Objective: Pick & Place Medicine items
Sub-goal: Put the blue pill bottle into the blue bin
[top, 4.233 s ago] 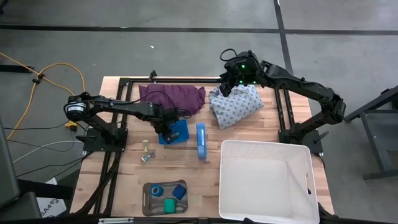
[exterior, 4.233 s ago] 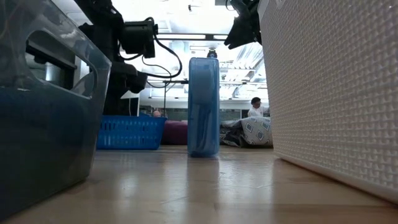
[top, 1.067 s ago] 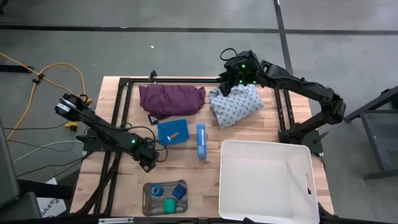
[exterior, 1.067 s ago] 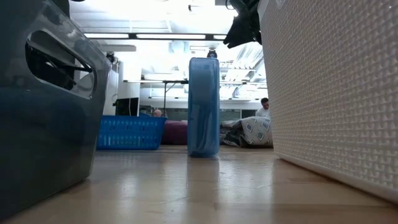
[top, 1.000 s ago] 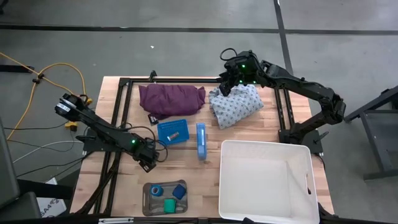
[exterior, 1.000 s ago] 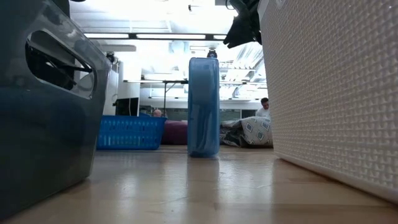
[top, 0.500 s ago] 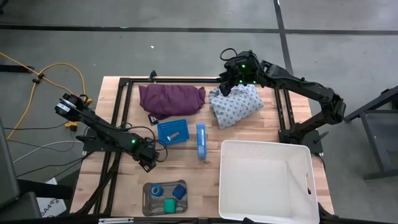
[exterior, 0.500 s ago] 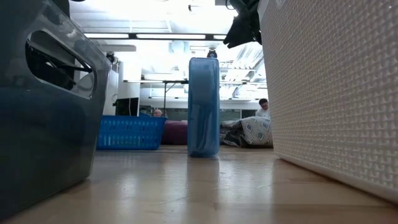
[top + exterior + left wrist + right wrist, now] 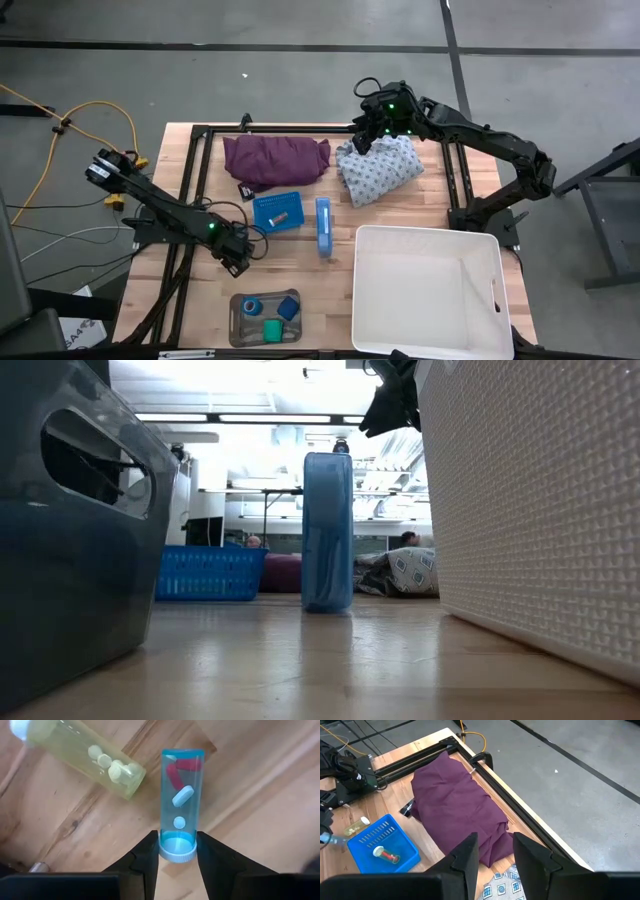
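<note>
Where claw pinches: clear blue vial

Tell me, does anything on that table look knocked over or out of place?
Two pill vials lie on their sides on the bare wood: a blue vial, its cap between the left gripper's fingers, and a yellow vial beside it. Another lies in the blue basket. Nothing looks spilled.

left arm: dark, slim jointed links, small green light near the wrist, black cable looped beside it
right arm: dark jointed links, green lights glowing at the wrist
fingers: black, flat, angular
</note>
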`<state>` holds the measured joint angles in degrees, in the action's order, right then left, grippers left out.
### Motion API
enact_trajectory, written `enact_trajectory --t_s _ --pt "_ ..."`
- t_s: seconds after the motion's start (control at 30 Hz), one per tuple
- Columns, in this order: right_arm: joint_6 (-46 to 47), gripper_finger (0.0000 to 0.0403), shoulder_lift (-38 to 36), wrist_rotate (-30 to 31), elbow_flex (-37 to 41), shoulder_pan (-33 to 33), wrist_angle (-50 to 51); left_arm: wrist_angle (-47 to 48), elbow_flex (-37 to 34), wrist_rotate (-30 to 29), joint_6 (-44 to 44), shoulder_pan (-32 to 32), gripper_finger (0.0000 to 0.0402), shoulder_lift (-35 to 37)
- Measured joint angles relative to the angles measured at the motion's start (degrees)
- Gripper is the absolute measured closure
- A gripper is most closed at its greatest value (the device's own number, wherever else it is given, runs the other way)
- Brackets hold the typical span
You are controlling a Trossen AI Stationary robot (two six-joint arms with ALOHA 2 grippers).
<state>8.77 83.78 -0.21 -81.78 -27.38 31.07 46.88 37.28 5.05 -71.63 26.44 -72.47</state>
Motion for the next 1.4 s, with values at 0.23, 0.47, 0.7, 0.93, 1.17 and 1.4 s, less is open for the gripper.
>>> enact_trajectory --t_s 0.23,0.47,0.7,0.93,1.17,1.4 --pt "-0.02 0.0293 0.0 0.02 0.01 0.0 0.0 3.01 0.0 -0.04 0.02 -0.23 0.029 10.54" --pt "0.0 0.0293 -0.02 0.02 0.0 0.0 0.0 3.68 0.0 -1.64 0.04 -0.57 0.029 17.97" --pt "-0.02 0.0293 -0.02 0.01 0.01 0.0 -0.01 1.7 0.0 -5.18 2.92 -1.54 0.029 18.34" --pt "-0.02 0.0293 -0.02 0.0 0.01 0.0 0.0 -4.76 0.0 -6.04 12.97 -10.08 0.0291 17.84" --pt "0.01 0.0293 -0.02 0.0 0.01 0.0 -0.02 -12.36 0.02 -0.11 23.57 -20.7 0.0291 14.81" --pt "0.0 0.0293 -0.02 0.0 0.01 0.0 -0.02 -17.93 1.32 4.75 31.93 -29.5 0.0291 9.36"
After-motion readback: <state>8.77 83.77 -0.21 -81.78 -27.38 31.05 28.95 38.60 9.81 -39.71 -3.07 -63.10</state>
